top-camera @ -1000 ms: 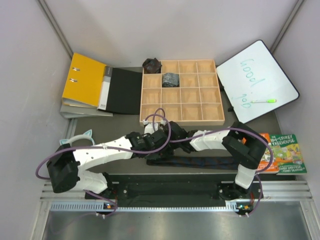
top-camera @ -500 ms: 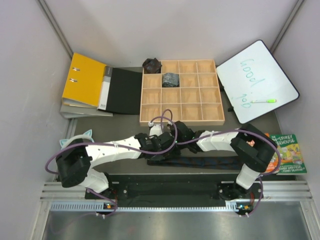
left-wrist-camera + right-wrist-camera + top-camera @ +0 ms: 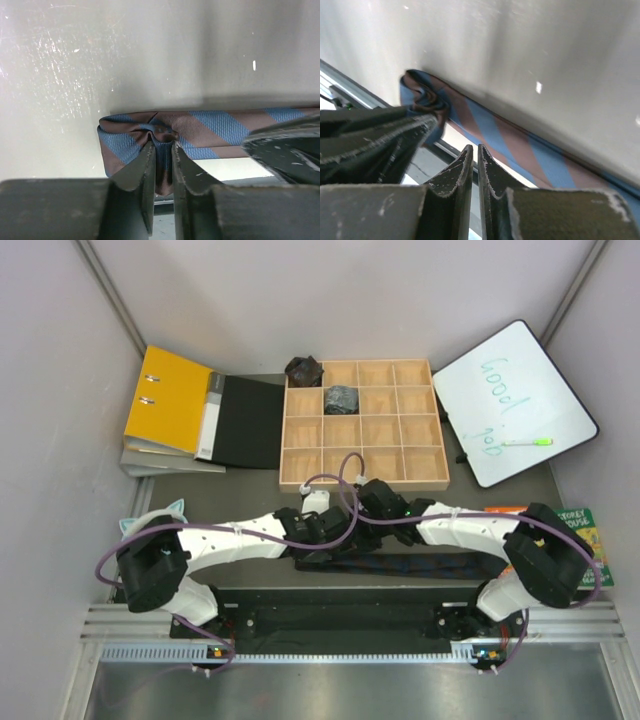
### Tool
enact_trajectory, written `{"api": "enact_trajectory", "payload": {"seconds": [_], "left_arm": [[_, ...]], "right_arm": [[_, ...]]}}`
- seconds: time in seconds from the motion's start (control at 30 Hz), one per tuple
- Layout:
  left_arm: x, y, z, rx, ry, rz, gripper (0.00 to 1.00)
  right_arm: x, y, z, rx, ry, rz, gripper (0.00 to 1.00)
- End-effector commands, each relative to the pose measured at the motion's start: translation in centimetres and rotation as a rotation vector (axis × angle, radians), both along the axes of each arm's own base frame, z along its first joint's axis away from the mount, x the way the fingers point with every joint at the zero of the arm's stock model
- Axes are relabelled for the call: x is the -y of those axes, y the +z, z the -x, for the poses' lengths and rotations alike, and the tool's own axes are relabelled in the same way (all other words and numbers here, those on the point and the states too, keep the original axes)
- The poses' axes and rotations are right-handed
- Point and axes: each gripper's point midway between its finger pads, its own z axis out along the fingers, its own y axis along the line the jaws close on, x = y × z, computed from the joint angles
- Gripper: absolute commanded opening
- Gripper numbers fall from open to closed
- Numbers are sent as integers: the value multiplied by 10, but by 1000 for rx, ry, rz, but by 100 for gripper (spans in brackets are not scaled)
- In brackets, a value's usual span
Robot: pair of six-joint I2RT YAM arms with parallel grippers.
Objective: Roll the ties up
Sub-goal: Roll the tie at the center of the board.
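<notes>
1. Left arm: stretched low toward centre; left claw [image 3: 161, 146] clenched on the striped tie [image 3: 215, 131] at its folded end
2. Right arm: mirrored, low; right claw [image 3: 473, 151] closed, empty, near the striped tie
3. Striped tie: flat along near edge of tabletop [image 3: 150, 50]

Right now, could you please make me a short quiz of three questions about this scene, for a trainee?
1. True or false: the wooden tray holds three rolled ties.
2. Which gripper pinches the folded end of the striped tie? A left, B right, C neither.
3. What colour is the pen on the whiteboard?
Key: 1 false, only two: a brownish bundle and a greyish bundle. 2 A, the left gripper. 3 green.
</notes>
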Motion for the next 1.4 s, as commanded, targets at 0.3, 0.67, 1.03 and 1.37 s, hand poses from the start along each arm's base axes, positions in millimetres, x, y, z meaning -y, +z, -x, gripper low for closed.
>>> {"api": "enact_trajectory", "payload": {"seconds": [0.3,0.67,1.03,1.37], "left_arm": [[15,15,-8,53,-19,48,49],[16,55,-11,101,-11,125,67],[-46,91,-8,225,107,150,76],[-83,81,4,231,169,174,79]], "right_arm": [[25,20,-1,73,-36,25,11],[9,50,-1,92,-7,-82,11],[-38,73,14,74,96,-192,13],[-84,74,18,31,151,-250,13]]}}
